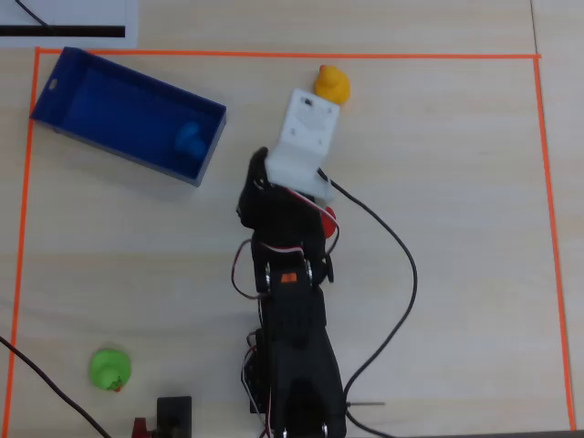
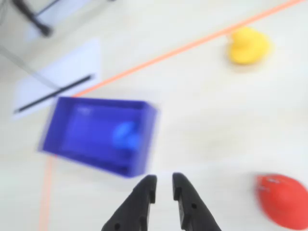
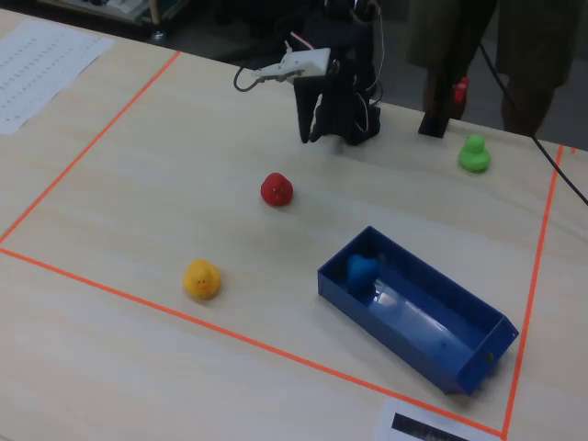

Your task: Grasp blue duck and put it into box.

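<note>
Though rounded — blue duck (image 3: 361,270) inside box (image 3: 459,317)

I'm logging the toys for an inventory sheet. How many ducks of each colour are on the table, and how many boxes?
Blue duck: 1, lying inside the box
Yellow duck: 1
Red duck: 1
Green duck: 1
Box: 1
Total: 4 ducks and 1 box, 5 things
</note>
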You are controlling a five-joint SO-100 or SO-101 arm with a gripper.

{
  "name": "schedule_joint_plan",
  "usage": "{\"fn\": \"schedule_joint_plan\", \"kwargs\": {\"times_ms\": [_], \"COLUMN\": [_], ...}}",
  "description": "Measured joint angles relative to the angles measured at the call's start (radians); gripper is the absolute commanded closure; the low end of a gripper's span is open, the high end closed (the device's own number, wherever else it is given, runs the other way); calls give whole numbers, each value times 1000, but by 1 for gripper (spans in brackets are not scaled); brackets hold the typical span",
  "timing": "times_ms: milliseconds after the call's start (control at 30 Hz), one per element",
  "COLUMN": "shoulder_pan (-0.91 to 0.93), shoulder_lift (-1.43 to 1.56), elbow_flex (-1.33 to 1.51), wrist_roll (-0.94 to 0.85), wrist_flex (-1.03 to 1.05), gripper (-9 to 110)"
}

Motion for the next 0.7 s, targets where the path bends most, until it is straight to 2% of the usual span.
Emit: {"fn": "schedule_joint_plan", "kwargs": {"times_ms": [100,300,600,700], "shoulder_pan": [23,20,-15,15], "shoulder_lift": [221,537,660,678], "elbow_flex": [305,730,804,802], "wrist_roll": [-44,-92,-204,-213], "wrist_flex": [-58,-15,423,445], "gripper": [101,101,101,98]}}
